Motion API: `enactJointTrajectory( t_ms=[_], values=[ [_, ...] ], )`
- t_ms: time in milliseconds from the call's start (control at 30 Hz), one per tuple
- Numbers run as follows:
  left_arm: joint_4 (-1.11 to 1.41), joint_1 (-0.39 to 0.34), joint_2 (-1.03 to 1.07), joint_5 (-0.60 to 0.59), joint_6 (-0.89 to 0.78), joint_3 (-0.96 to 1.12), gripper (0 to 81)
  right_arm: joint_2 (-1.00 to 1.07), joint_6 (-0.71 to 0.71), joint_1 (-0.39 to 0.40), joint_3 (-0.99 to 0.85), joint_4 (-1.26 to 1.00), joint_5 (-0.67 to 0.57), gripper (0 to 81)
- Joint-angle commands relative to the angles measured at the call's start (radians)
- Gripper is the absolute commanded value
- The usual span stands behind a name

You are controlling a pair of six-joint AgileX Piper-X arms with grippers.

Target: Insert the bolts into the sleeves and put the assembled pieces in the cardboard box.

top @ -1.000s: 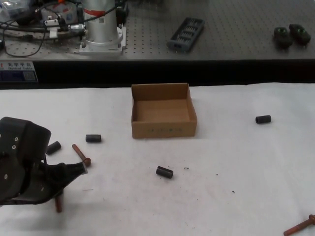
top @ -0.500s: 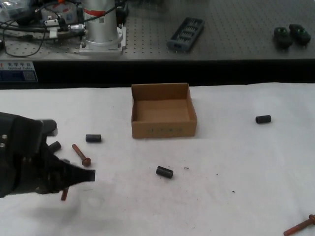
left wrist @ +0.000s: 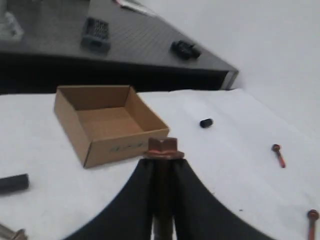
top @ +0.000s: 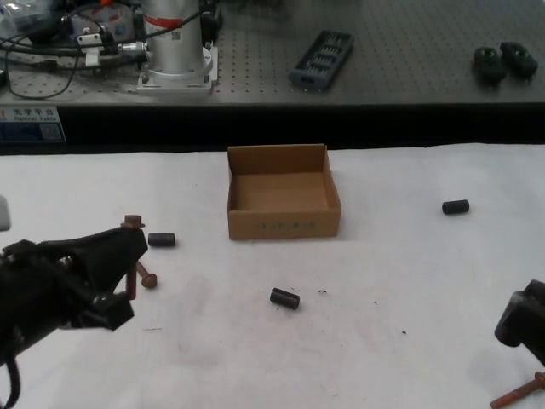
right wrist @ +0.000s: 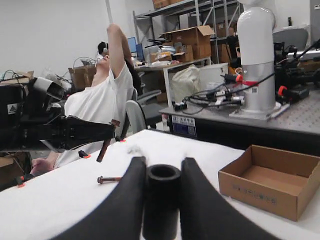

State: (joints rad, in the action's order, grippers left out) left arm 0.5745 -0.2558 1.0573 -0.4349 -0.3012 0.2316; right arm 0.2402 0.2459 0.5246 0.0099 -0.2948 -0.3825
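L gripper [left wrist: 162, 167] clenched on rust-brown metal hex-head bolt [left wrist: 162, 146], held upright, well left of open brown cardboard box [top: 283, 226]. R gripper [right wrist: 162, 165] grasps black cylindrical sleeve [right wrist: 161, 200] upright, at near-right of white-covered bench [top: 409, 256].

We are in a robotics lab: beyond our white-covered bench [top: 383, 358] lies a perforated optical table [top: 409, 51] carrying a robot base [top: 174, 43] and cables [top: 43, 60]. Far off stand shelves [right wrist: 190, 10] stacked with cartons [right wrist: 187, 36].
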Motion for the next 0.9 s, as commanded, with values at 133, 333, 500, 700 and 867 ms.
enactJointTrajectory(
  t_ms=[133, 333, 500, 700, 867],
  values=[
    [0.383, -0.024, -0.03, -0.139, -0.075, -0.071, 0.6, 0.183, -0.087, 0.002, -0.01, -0.168, 0.008, 6.6],
    [0.421, -0.1, -0.03, -0.158, 0.061, -0.071, 0.6, 0.542, -0.087, 0.002, -0.01, -0.545, -0.107, 6.6],
    [0.423, -0.153, -0.03, -0.153, 0.13, -0.071, 0.6, 0.928, -0.094, 0.042, -0.098, -0.734, -0.161, 6.6],
    [0.423, -0.155, -0.026, -0.093, 0.13, -0.071, 0.6, 1.287, -0.137, 0.129, -0.201, -1.011, -0.22, 6.6],
    [0.516, -0.159, 0.046, -0.047, 0.111, -0.071, 0.6, 1.489, -0.246, 0.165, -0.265, -1.249, -0.246, 6.6]
  ],
)
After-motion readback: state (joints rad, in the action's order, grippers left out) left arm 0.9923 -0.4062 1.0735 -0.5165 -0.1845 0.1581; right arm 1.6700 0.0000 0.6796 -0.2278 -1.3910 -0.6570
